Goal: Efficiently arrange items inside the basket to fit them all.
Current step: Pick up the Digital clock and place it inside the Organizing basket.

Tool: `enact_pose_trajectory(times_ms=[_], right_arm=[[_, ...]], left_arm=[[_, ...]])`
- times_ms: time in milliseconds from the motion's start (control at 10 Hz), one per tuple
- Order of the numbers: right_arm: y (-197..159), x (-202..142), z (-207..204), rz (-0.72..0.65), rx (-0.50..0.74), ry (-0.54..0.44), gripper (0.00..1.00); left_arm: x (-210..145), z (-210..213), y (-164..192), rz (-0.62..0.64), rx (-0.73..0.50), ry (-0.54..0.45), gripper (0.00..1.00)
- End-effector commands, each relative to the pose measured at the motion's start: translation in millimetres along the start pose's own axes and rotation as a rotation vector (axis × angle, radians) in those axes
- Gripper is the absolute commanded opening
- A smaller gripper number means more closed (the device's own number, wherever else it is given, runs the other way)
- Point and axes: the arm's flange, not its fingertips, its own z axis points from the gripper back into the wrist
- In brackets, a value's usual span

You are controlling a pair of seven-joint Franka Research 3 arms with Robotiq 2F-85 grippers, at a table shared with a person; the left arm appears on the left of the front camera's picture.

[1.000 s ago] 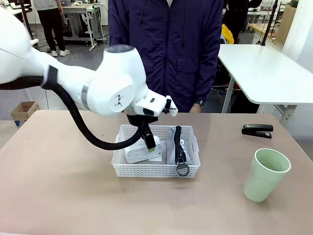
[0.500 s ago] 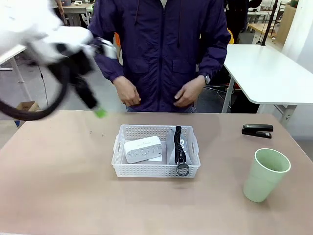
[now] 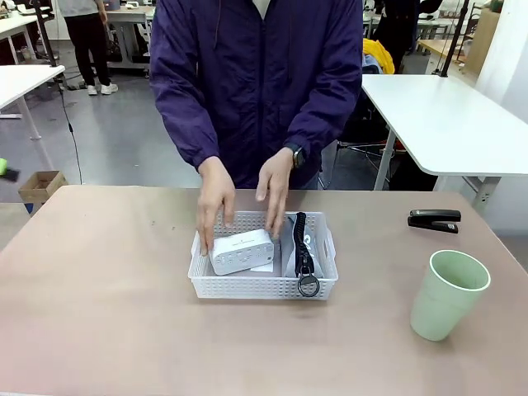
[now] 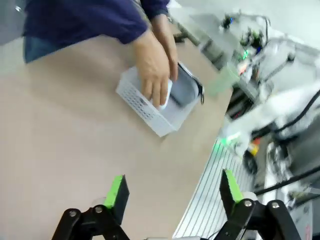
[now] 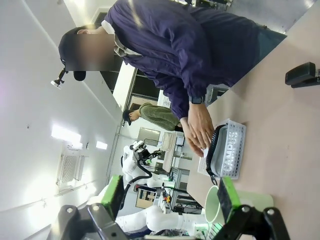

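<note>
The white basket [image 3: 262,286] sits mid-table. In its left half lies the small white box [image 3: 242,252], with both of the person's hands [image 3: 216,202] on it. The grey pouch [image 3: 304,247] fills the right half, its metal ring at the front wall. Outside the basket, the black stapler [image 3: 435,220] lies at the far right and the pale green cup [image 3: 448,294] stands at the near right. My left gripper [image 4: 172,190] hangs open and empty high above the table, well away from the basket [image 4: 145,107]. My right gripper [image 5: 170,197] is open and empty too, with the cup [image 5: 214,204] just beyond it.
The person stands at the far edge, leaning over the basket. Bare tabletop [image 3: 99,289] stretches left of the basket and in front of it. A white table [image 3: 445,115] stands behind on the right.
My left arm has pulled out of the basket and swung away to the left, leaving the front view. The person's hands have come down onto the white box.
</note>
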Motion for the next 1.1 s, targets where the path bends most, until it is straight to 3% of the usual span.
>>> enact_pose_trajectory(times_ms=[0, 100, 300, 400, 500, 600, 1000], right_arm=[[2.3, 0.3, 0.1, 0.029, 0.018, -0.009, 1.0], [2.3, 0.3, 0.1, 0.029, 0.018, -0.009, 1.0], [2.3, 0.3, 0.1, 0.029, 0.018, -0.009, 1.0], [2.3, 0.3, 0.1, 0.029, 0.018, -0.009, 1.0], [2.3, 0.3, 0.1, 0.029, 0.018, -0.009, 1.0], [2.3, 0.3, 0.1, 0.029, 0.018, -0.009, 1.0], [2.3, 0.3, 0.1, 0.029, 0.018, -0.009, 1.0]], left_arm=[[-8.7, 2.0, 45.8, 0.252, -0.085, -0.129, 0.74], [-25.4, 6.4, 65.8, 0.383, -0.105, -0.197, 0.74], [-40.9, 0.3, 88.4, 0.48, -0.155, -0.222, 0.74], [-36.1, -3.1, 89.3, 0.478, -0.148, -0.209, 0.74], [-28.8, -7.1, 86.2, 0.382, -0.194, -0.182, 0.74], [-57.8, -7.1, 99.5, 0.481, -0.149, -0.201, 0.74], [-57.8, -7.1, 99.5, 0.481, -0.149, -0.201, 0.74]])
